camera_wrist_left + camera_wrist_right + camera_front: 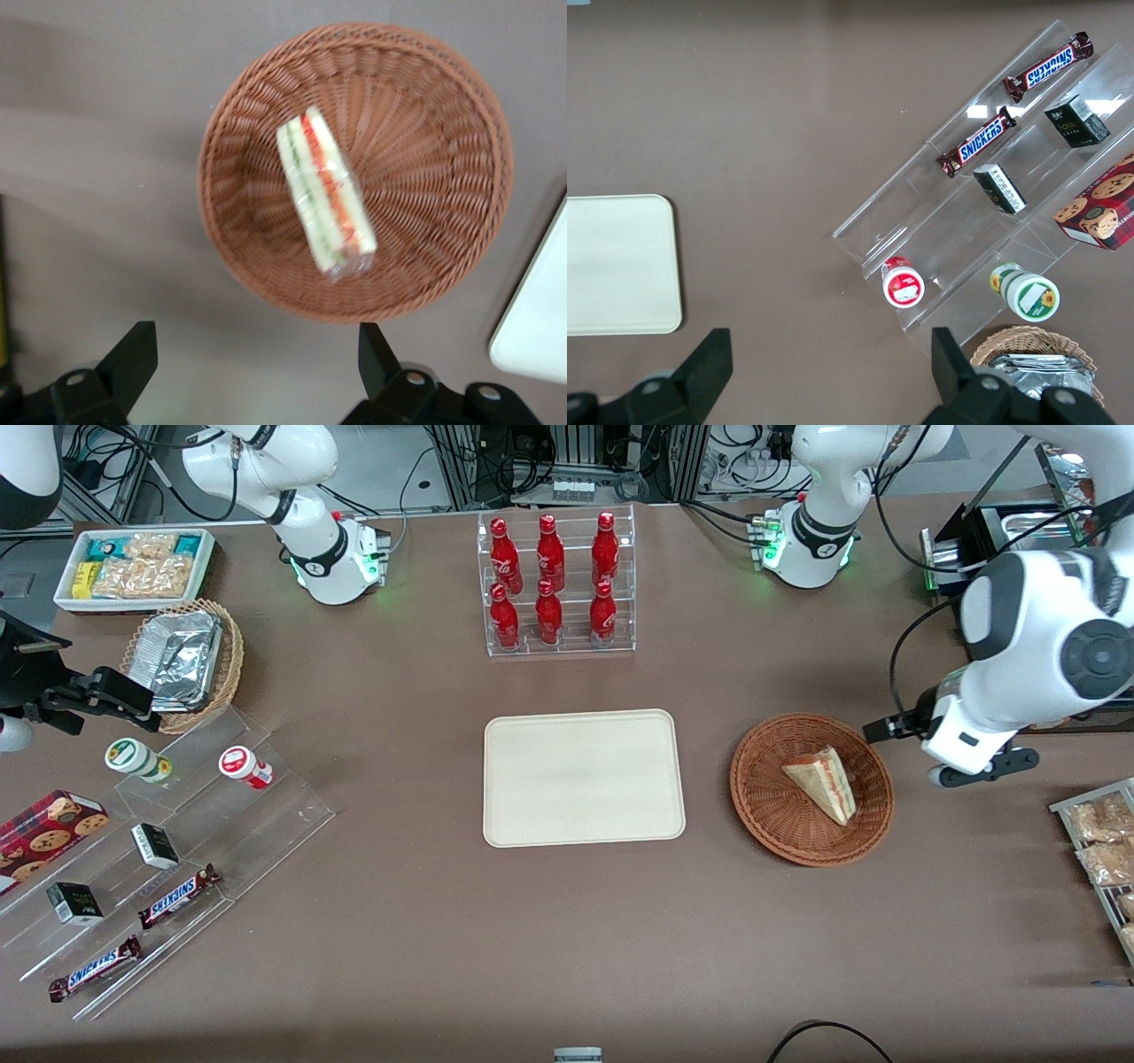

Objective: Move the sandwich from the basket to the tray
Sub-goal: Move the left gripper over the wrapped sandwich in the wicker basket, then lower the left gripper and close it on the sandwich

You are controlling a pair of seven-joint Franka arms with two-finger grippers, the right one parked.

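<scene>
Surface: brown table (pixel 425 921) under both arms, cables and rack frames along its edge farthest from the front camera.
Gripper: the left arm's gripper (pixel 257 372) hangs above the table just beside the basket, on the working arm's end; its two black fingers (pixel 133 354) are spread wide apart and grasp nothing.
Basket: round reddish-brown wicker basket (pixel 771 815), resting on the table beside the tray, a strip of bare table between them.
Sandwich: triangular wedge sandwich (pixel 824 779) lying inside the basket near its middle, in clear wrap; the wrist camera shows its red, orange and green filling edge (pixel 326 197) facing up.
Tray: cream rectangular tray (pixel 584 777) flat on the table's middle, nothing on it.
Bottles: six red bottles (pixel 549 580) in a clear tiered rack, farther from the front camera than the tray.
Parked arm's end: clear stepped shelf (pixel 177 850) with Snickers bars (pixel 177 895), small cartons and two jars; a tan basket of foil containers (pixel 186 660); a white box of snack packets (pixel 133 567).
</scene>
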